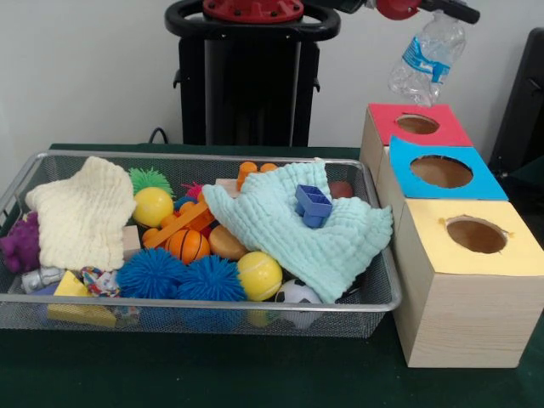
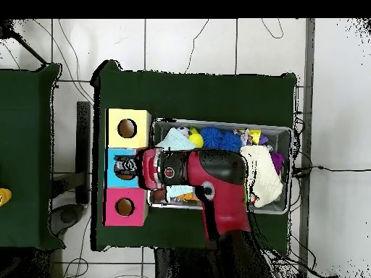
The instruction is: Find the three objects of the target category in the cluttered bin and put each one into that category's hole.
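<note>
One crumpled clear bottle (image 1: pixel 427 57) — blue label — hangs from the pincer (image 1: pixel 442 10).

I count three wooden boxes, each with one round hole: red-topped box (image 1: pixel 418 125), blue-topped box (image 1: pixel 442 168), yellow-topped box (image 1: pixel 473 255). One wire mesh bin (image 1: pixel 212 313). One clear plastic bottle (image 1: pixel 427 58) up in the air above the boxes. In the bin I get two cloths: pale yellow cloth (image 1: pixel 78 212), mint cloth (image 1: pixel 297 229). Two blue spiky balls (image 1: pixel 151 272) side by side. Two plain yellow balls (image 1: pixel 153 206), the other at (image 1: pixel 259 275). One mini basketball (image 1: pixel 188 246), one soccer ball (image 1: pixel 297 293), one green spiky ball (image 1: pixel 150 178), one purple knobbly toy (image 1: pixel 20 243), one blue square cutter (image 1: pixel 313 205), one yellow wedge block (image 1: pixel 76 302). The rest is too buried for me to count.
</note>
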`<act>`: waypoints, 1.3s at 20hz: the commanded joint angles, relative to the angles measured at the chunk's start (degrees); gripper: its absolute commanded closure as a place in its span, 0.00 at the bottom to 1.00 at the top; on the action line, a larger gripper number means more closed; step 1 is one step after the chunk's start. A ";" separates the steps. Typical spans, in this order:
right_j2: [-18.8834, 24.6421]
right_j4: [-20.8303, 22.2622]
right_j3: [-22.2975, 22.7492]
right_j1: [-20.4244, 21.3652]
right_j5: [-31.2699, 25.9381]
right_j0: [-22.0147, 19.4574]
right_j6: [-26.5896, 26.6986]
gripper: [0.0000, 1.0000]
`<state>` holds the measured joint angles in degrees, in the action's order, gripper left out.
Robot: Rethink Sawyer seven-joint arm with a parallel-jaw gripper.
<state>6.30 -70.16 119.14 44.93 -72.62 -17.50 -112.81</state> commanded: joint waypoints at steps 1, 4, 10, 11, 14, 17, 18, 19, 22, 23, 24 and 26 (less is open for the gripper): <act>2.15 1.18 4.04 -0.48 -2.67 -2.15 -0.30 1.00; 2.83 0.41 3.81 -1.94 -1.42 -2.05 1.05 1.00; 3.73 -1.39 3.17 -4.11 0.50 -1.55 2.91 1.00; 3.76 -1.48 3.14 -4.19 0.59 -1.49 2.99 1.00; 3.89 -1.30 2.46 -5.62 1.21 -1.74 3.64 1.00; 3.88 -1.51 2.40 -5.93 1.37 -1.63 4.06 1.00; 3.87 -1.58 2.37 -6.00 1.44 -1.56 4.17 1.00; 3.90 -1.77 2.37 -6.09 1.50 -1.49 4.35 1.00; 4.04 -2.03 2.03 -6.99 1.87 -1.56 5.05 1.00; 4.02 -2.12 2.04 -6.99 1.90 -1.50 5.08 1.00; 4.11 -2.19 1.80 -7.39 2.13 -1.45 5.17 1.00; 4.18 -2.43 1.71 -7.55 2.28 -1.29 5.24 1.00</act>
<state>6.33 -70.14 119.84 39.92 -73.06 -18.45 -112.81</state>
